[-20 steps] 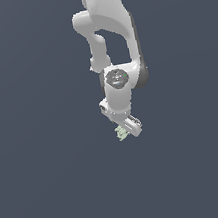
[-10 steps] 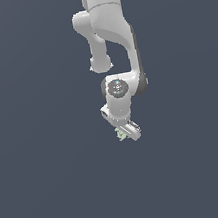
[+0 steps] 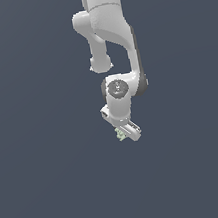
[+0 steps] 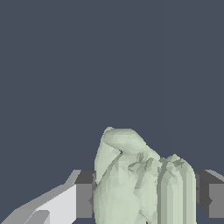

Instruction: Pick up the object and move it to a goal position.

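Observation:
The object (image 3: 120, 135) is a small pale sage-green lump with stubby lobes, held at the tip of the white arm's gripper (image 3: 123, 133) in the exterior view, resting on the plain grey surface. In the wrist view the object (image 4: 140, 179) fills the space between the two fingers (image 4: 83, 194), which press on its sides. The gripper is shut on it. Its lower part is cut off by the wrist view's edge.
The white arm (image 3: 112, 44) hangs from the exterior view's top centre. Around it is only a uniform dark grey-blue surface, with no other objects, edges or marker in view.
The arm has come down slightly and has the object in its grip; the hand now sits a little lower in the exterior view than before.

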Robot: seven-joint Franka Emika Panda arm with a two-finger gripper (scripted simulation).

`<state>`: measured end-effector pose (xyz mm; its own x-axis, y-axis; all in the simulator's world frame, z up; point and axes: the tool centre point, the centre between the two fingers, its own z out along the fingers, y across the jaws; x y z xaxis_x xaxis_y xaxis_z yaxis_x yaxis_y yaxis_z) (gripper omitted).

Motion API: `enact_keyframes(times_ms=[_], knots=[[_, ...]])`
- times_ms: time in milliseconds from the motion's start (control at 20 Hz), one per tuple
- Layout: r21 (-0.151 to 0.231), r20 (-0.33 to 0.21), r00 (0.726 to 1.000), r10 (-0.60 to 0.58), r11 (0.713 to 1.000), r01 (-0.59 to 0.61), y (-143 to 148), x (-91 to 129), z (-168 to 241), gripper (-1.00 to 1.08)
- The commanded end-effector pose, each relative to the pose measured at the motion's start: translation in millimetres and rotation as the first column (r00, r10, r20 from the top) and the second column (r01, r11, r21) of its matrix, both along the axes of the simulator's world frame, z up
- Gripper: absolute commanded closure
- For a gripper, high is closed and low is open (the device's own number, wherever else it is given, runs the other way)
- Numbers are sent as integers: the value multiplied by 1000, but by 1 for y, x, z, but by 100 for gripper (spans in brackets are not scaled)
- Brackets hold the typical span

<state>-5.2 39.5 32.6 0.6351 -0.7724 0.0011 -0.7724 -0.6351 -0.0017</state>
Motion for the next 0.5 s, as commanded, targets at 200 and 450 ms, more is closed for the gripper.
enact_keyframes(times_ms=[200,450], knots=[[0,0,1000,0,1000,0,0,0,3,108],[0,0,1000,0,1000,0,2,3,21,108]])
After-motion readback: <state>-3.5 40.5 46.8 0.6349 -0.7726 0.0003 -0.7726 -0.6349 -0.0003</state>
